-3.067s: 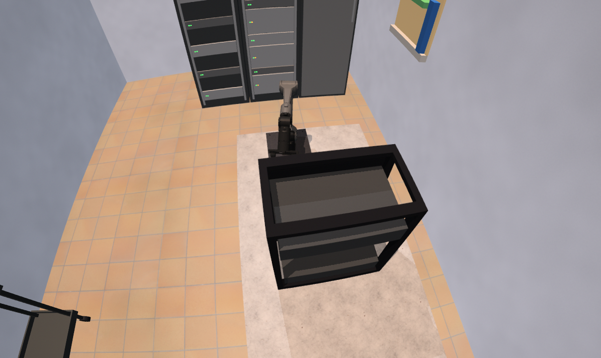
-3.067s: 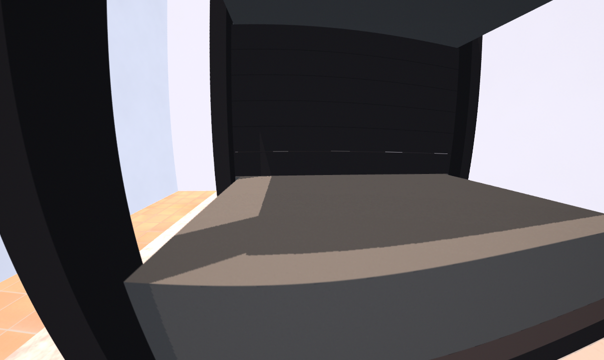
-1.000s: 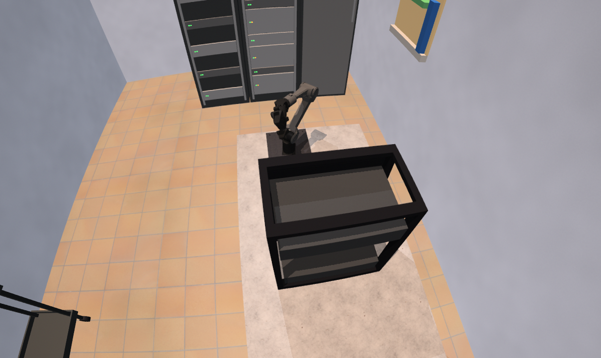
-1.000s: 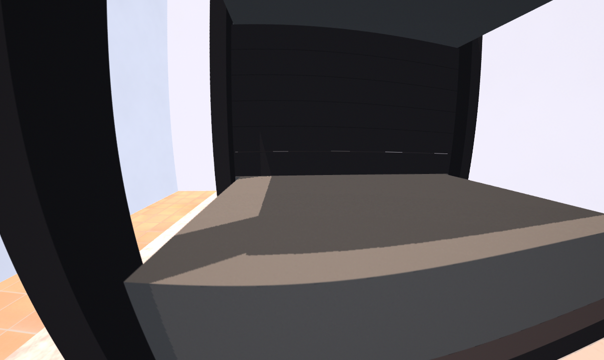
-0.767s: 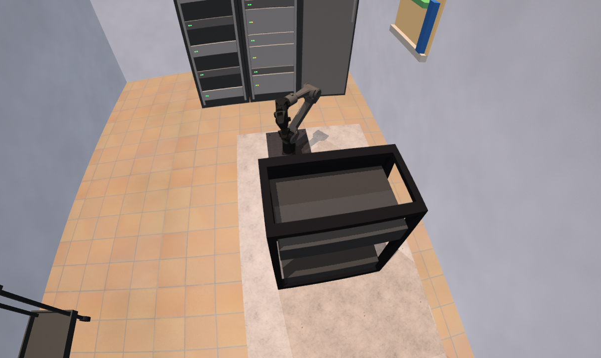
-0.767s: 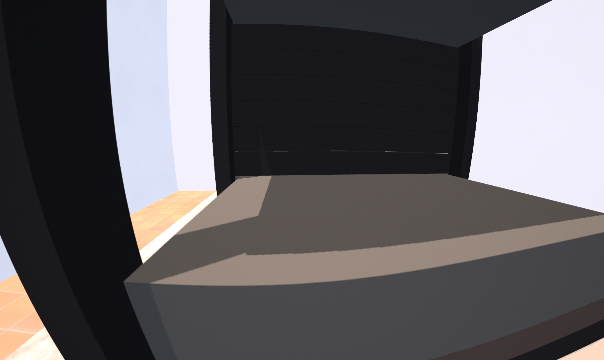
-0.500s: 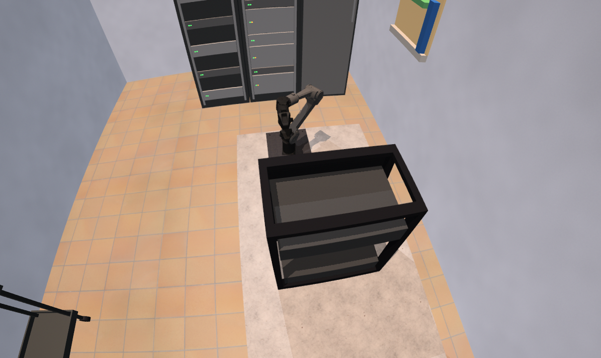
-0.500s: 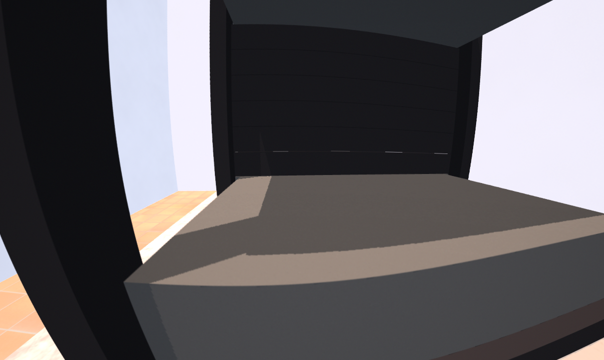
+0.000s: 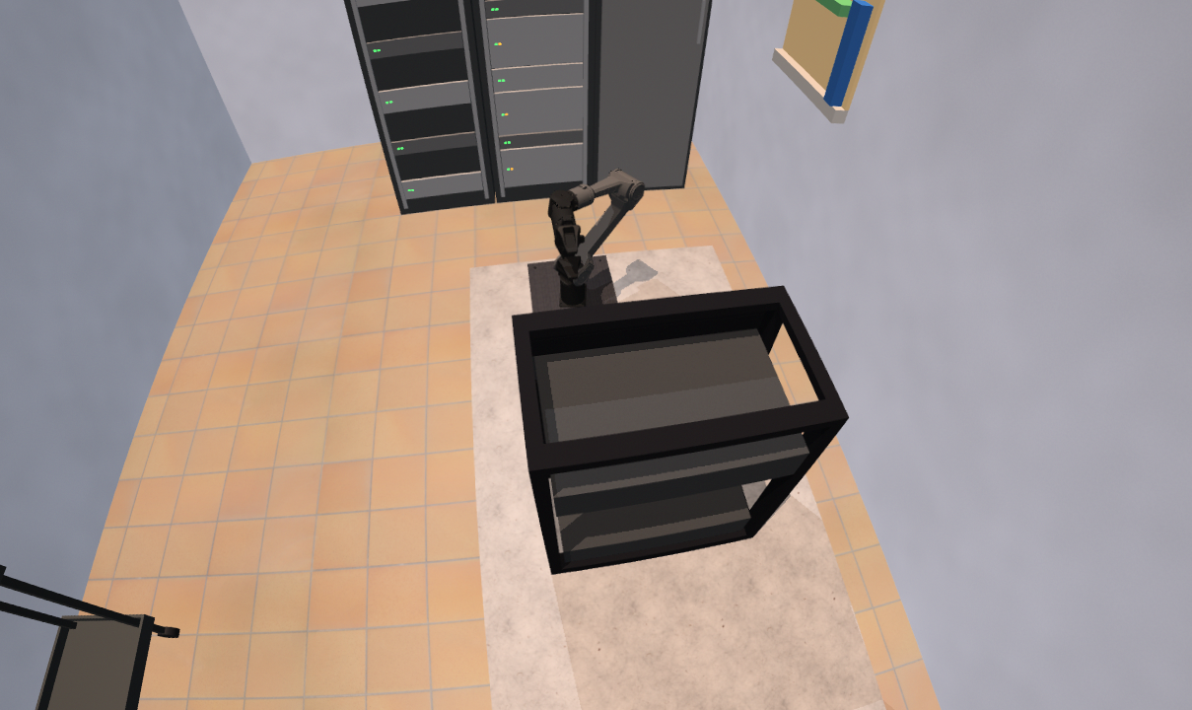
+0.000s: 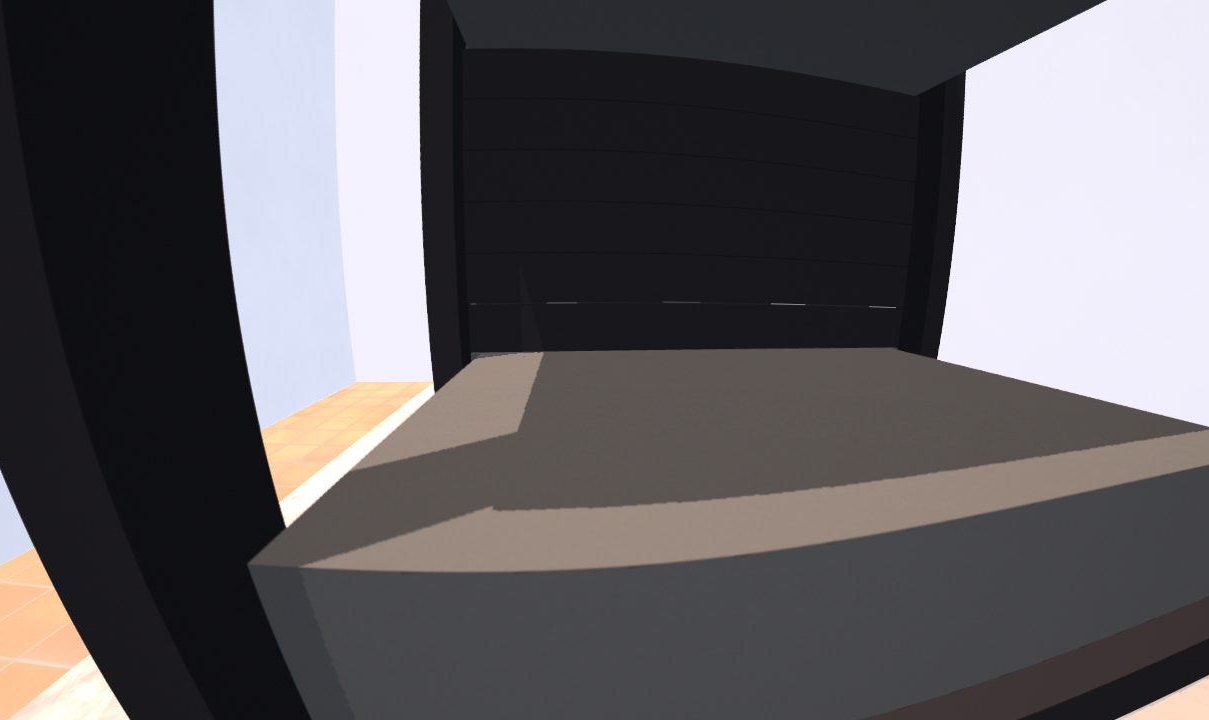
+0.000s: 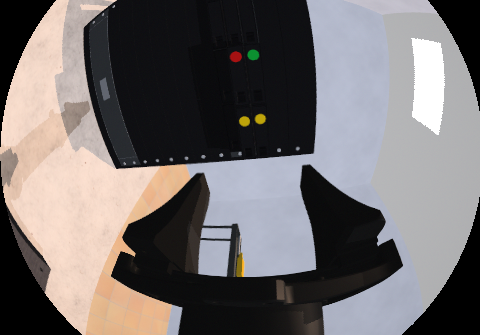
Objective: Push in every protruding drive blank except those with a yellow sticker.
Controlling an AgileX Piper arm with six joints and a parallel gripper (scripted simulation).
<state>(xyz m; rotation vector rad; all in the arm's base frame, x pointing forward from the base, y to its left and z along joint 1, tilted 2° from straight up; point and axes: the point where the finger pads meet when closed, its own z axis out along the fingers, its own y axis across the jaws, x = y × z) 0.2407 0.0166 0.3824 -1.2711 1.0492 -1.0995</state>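
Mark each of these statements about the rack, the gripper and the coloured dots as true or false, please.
1. The gripper is open and holds nothing. True.
2. The wrist view shows two yellow dots on the rack front. True.
3. The red dot lies below the yellow dots. False: in the wrist view it is above them, beside a green dot.
4. The fingers touch the rack. False: they are apart from it in the wrist view.
5. In the top view, the arm stands on the far side of the rack. True.
6. The rack lies tipped on its side. False: it stands upright.
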